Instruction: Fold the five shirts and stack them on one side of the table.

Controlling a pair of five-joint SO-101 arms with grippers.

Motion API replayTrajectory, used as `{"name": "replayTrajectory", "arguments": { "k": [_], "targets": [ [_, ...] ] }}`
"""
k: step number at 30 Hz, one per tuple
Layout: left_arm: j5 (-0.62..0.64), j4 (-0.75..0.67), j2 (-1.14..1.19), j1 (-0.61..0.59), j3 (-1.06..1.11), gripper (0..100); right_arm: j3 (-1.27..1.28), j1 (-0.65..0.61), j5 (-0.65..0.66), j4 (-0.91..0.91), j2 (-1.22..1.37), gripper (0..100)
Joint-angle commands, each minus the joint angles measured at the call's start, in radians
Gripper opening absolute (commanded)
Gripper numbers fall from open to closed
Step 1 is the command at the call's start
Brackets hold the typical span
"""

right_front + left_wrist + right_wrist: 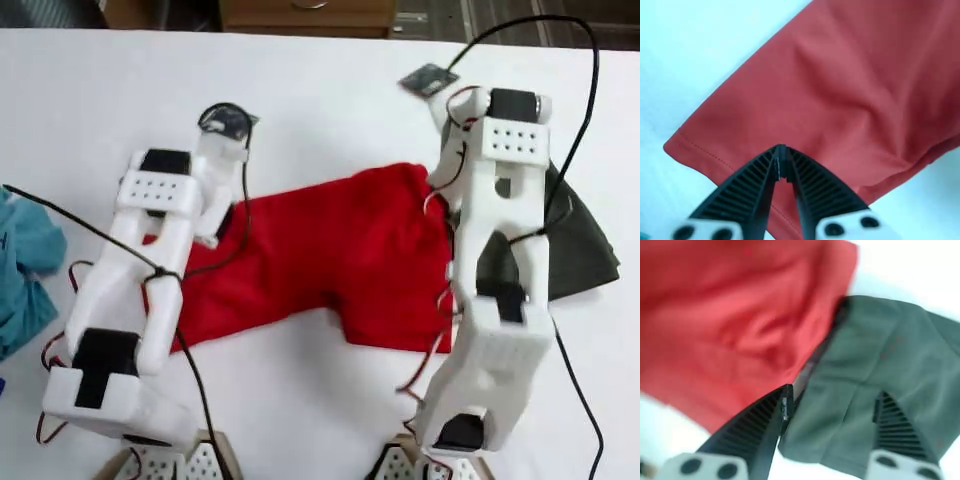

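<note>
Left claw [782, 167] pinched over red shirt [840, 100]; right claw [834, 399] spread.

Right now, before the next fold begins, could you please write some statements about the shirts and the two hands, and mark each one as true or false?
1. The red shirt lies spread across the middle of the table. True.
2. The right hand is shut. False: it is open, above the dark green shirt where that one meets the red one.
3. The left hand is shut, over the red shirt near its hem. True.
4. The shirts are stacked in one pile. False: the teal shirt lies apart at the table's edge on the left arm's side, and the dark green one lies on the right arm's side.
</note>
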Motion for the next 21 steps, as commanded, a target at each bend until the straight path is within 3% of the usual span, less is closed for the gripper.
{"name": "replayTrajectory", "arguments": {
  "k": [1, 6, 10, 14, 21],
  "targets": [
    [-0.011, -0.015, -0.031, -0.009, -0.008, 2, 0.393, -0.035, 0.209, 0.019, -0.317, 28.7],
    [-0.054, -0.012, -0.031, -0.025, -0.001, 2, 0.879, -0.047, 0.531, 0.016, -0.638, 28.7],
    [-0.072, -0.014, -0.031, -0.097, -0.012, 2, 1.146, -0.073, 0.686, 0.016, -0.766, 28.8],
    [-0.104, -0.012, -0.031, -0.178, -0.025, 2, 1.329, -0.165, 0.713, -0.056, -0.785, 28.8],
    [-0.147, -0.006, -0.029, -0.247, -0.018, 2, 1.355, -0.278, 0.661, -0.111, -0.782, 28.7]
  ]
}}
